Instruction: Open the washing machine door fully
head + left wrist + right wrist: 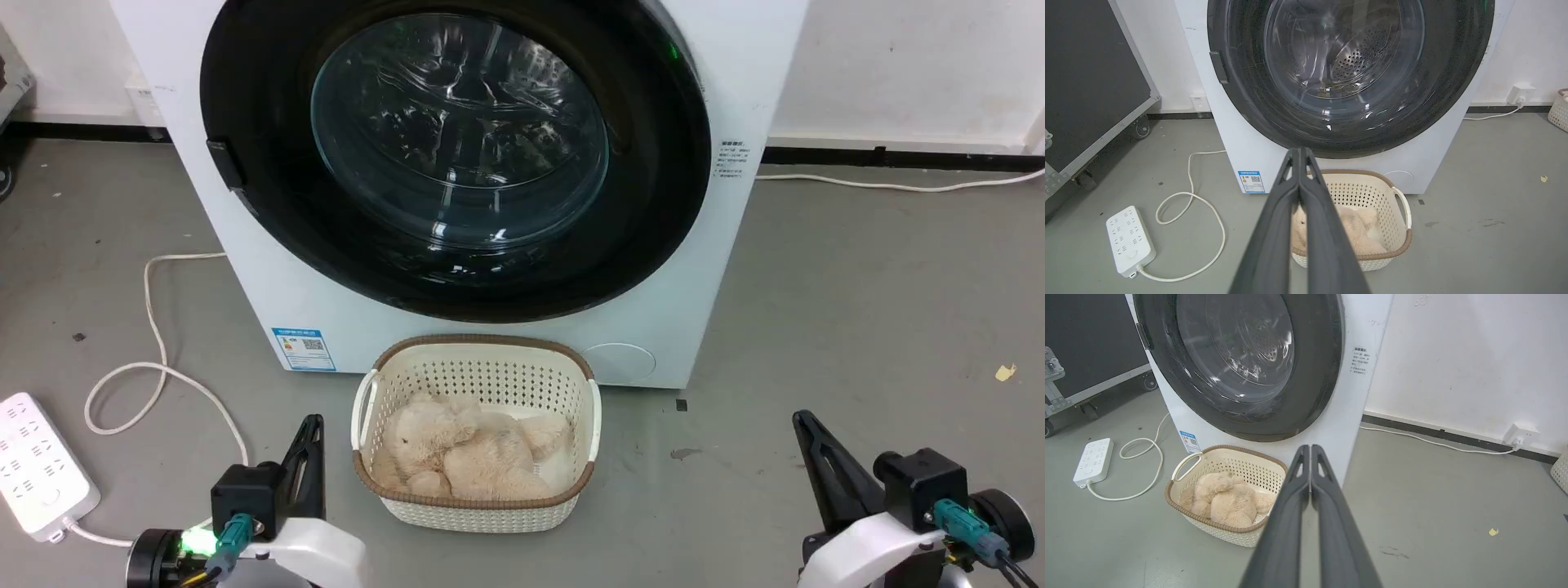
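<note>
Facing the shut washing machine door point(457, 155), left gripper point(1299, 151), right gripper point(1310, 447) both pinched together, wrist views adding black case point(1086, 73)

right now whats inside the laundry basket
A fluffy cream bundle, maybe a soft toy, lies in the basket and covers most of its bottom. Anything beneath the bundle is hidden.
</note>
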Controlling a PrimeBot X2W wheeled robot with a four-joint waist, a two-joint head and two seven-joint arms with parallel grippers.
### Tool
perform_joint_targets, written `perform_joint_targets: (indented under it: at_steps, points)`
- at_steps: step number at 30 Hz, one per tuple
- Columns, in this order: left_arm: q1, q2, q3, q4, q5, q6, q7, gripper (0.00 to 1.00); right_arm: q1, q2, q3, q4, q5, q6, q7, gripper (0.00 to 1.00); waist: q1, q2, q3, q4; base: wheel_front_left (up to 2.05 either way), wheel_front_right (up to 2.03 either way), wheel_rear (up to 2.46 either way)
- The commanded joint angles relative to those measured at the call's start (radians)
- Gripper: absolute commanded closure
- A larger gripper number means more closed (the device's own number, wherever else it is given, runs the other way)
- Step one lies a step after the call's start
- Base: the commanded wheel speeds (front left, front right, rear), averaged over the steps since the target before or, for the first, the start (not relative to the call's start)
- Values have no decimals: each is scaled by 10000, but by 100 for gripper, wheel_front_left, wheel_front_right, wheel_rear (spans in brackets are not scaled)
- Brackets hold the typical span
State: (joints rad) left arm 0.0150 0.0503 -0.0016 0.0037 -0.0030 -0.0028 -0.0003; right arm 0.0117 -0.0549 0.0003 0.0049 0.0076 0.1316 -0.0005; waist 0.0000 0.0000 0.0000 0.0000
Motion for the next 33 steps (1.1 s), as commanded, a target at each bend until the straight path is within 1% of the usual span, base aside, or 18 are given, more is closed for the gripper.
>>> perform_joint_targets:
  at_steps: [1, 33]
  points:
    - [-150, -1, 16, -37, 30, 28, 3, 100, -117, 47, -3, -49, -76, -9, 5, 100, 0, 0, 0, 0, 0, 0, 0]
    - [-150, -1, 16, -37, 30, 28, 3, 100, -117, 47, -3, -49, -76, -9, 5, 100, 0, 0, 0, 0, 0, 0, 0]
